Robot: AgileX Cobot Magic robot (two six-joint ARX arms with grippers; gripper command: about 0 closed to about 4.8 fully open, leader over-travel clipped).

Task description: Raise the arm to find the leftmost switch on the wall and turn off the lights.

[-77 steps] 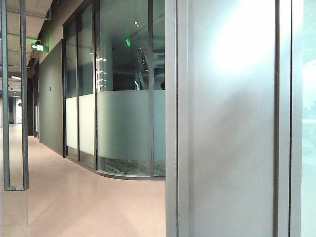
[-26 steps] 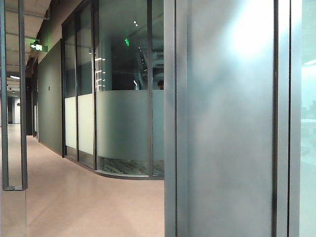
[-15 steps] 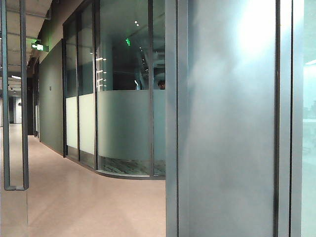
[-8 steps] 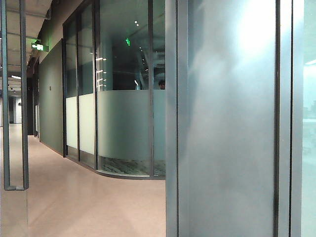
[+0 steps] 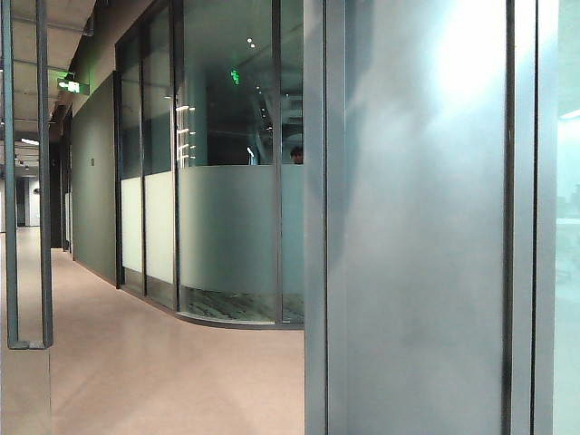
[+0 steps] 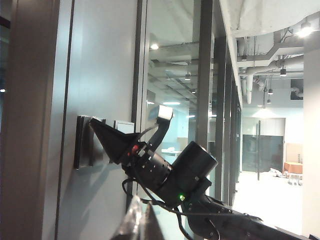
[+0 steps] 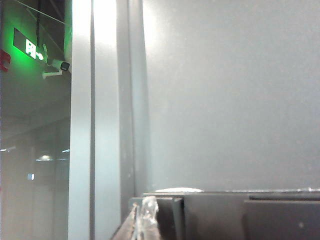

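- The switch plate [image 6: 82, 142] is mounted on the grey wall panel [image 6: 102, 60] beside the glass partition [image 6: 170, 75]; its long axis runs level along the wall, with the rockers side by side.
- In the left wrist view, the right gripper [image 6: 107, 137] is raised to the plate's height; its dark wedge points straight into the wall, with its tip at or touching the plate face.
- I cannot tell which rocker it is on; so close, what is left is a push into the wall, plus any sideways correction along the row toward the left end.
- I cannot tell whether the right claw is open or closed; the wedge reads as one mass, and the pale piece above it is the wrist camera.
- The left gripper [image 6: 136, 222] hangs back from the wall, well apart from the plate; only its film-wrapped tips show, and I cannot tell their spread; the right arm is clearly nearer.
- The exterior view shows only corridor and glass, with no arm or switch.
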